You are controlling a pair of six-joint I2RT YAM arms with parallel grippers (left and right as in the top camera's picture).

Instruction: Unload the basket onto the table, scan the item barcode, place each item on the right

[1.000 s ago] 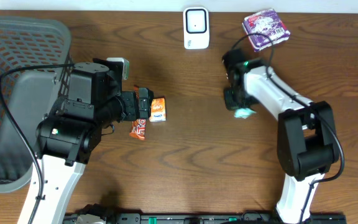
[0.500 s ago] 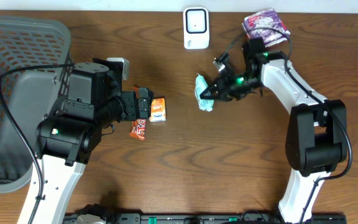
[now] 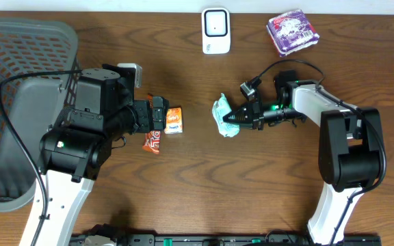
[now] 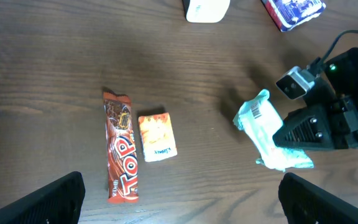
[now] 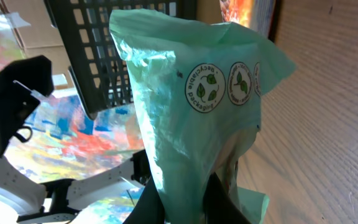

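Clenched tight on the mint-green packet (image 3: 222,116) with the right gripper (image 3: 234,117), pouch jutting out past the fingertips, barcode label (image 4: 254,112) turned upward. Off to that gripper's side, well apart: white scanner (image 3: 215,31). Spread wide at the left gripper (image 3: 157,115), grasping nothing. Just ahead of its fingers: red candy bar (image 3: 152,141) beside orange box (image 3: 174,121).

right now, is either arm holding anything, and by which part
The right jaws are shut on the green pouch, pinching the end away from its barcode label. The left jaws are open and empty.
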